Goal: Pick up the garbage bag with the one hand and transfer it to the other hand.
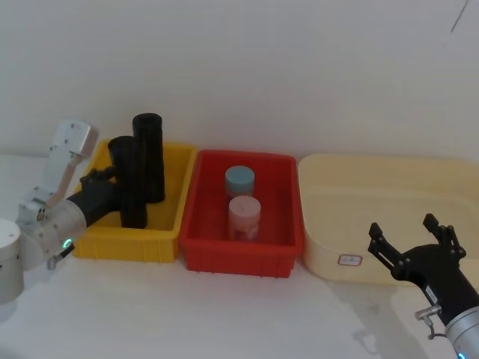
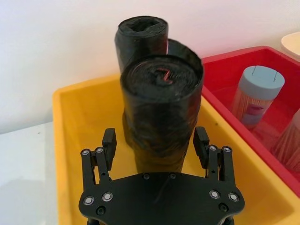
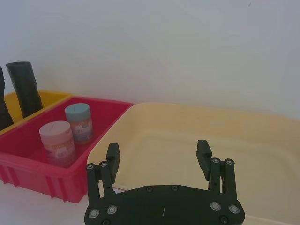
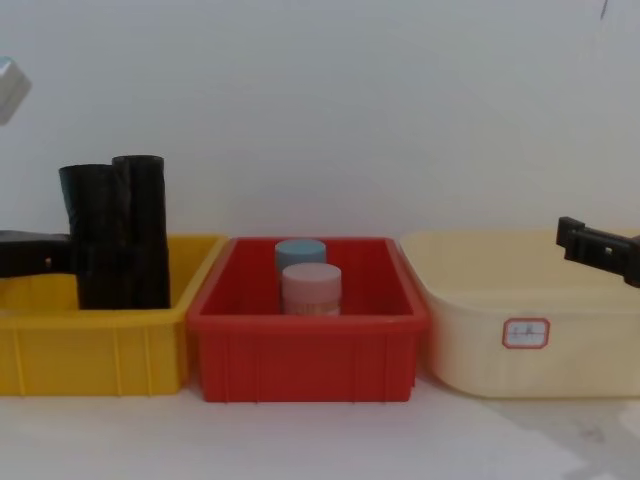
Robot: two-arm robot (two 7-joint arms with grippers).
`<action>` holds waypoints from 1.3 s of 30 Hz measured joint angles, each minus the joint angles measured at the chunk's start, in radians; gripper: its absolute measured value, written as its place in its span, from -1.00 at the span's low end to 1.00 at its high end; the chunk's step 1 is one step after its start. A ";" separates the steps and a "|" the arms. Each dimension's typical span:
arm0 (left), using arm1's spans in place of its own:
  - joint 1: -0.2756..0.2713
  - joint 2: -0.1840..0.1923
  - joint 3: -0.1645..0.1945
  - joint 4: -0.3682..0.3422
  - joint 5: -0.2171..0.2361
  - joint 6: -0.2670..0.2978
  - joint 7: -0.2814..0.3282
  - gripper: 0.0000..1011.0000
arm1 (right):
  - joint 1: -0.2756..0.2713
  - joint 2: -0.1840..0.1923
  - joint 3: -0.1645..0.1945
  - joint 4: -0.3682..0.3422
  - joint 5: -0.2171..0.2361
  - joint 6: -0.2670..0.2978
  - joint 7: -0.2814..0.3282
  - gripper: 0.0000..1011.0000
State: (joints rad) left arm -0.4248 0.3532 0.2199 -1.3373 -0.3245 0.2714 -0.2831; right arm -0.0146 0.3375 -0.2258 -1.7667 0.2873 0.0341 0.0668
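Two glossy black rolls stand upright in the yellow crate [image 1: 127,243]. The nearer one is the garbage bag [image 1: 127,179] [image 2: 161,108] [image 4: 92,240]; a second black roll [image 1: 148,153] [image 2: 140,35] stands right behind it. My left gripper [image 1: 120,187] [image 2: 155,140], with a green ring light, reaches into the crate, and its open fingers [image 2: 108,145] straddle the garbage bag low on its sides. My right gripper [image 1: 404,228] [image 3: 158,150] [image 4: 575,235] hovers open and holds nothing, above the front of the cream tub [image 1: 322,262].
A red crate [image 1: 202,247] sits between the yellow crate and the cream tub, holding a blue-lidded jar [image 1: 240,179] and a pink-lidded jar [image 1: 244,213]. A white wall stands close behind all three containers. Bare white table lies in front of them.
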 joint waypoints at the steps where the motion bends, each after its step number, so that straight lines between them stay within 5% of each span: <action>1: -0.004 -0.001 0.002 0.004 0.000 0.001 -0.003 0.98 | 0.000 0.000 0.000 0.000 0.000 0.000 0.000 0.98; 27: -0.085 -0.017 0.043 0.090 0.005 0.031 -0.042 0.98 | 0.000 0.000 0.000 0.000 0.000 0.000 0.000 0.98; 39: -0.093 -0.019 0.047 0.098 0.006 0.033 -0.045 0.98 | 0.079 0.002 -0.035 0.051 -0.052 0.044 0.014 0.98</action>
State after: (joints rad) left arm -0.5176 0.3345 0.2666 -1.2398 -0.3188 0.3048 -0.3283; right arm 0.0644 0.3393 -0.2613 -1.7161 0.2350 0.0784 0.0809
